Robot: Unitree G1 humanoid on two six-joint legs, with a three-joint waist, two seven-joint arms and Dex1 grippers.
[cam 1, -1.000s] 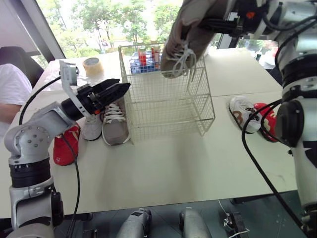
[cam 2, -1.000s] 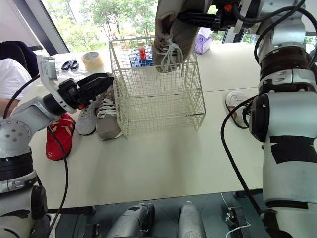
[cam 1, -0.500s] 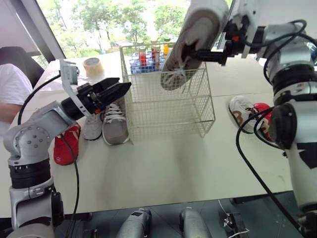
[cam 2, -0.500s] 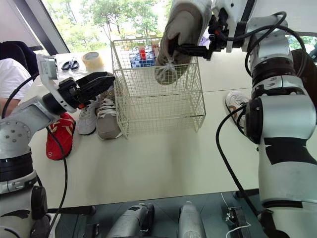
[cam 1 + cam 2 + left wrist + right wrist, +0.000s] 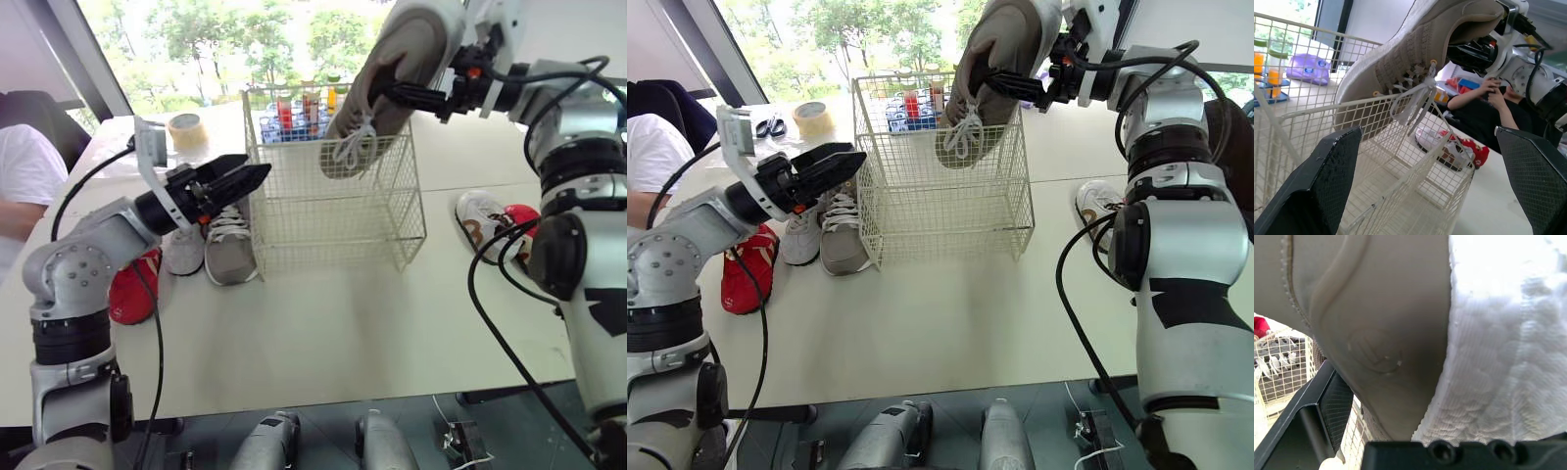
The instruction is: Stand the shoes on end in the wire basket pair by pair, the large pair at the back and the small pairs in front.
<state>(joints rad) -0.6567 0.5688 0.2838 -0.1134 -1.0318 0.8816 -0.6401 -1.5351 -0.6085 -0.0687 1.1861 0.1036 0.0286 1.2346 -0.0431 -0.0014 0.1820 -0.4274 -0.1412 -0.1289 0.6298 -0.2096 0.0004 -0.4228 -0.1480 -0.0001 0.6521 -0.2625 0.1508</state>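
Table (image 5: 323, 323): grey shoe (image 5: 392, 78) above wire basket (image 5: 333, 211)

Green trees (image 5: 245, 34) show through the window (image 5: 754, 44) behind the pale table (image 5: 343, 323).

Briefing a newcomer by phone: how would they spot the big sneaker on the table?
Find the cream wire basket on the white table. Left of it lies the large grey-beige lace-up sneaker, nearest the basket, bigger than the small white sneaker and red shoe beyond.

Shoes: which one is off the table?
The large grey shoe, held toe-down by the right gripper over the wire basket; the other shoes rest on the table.
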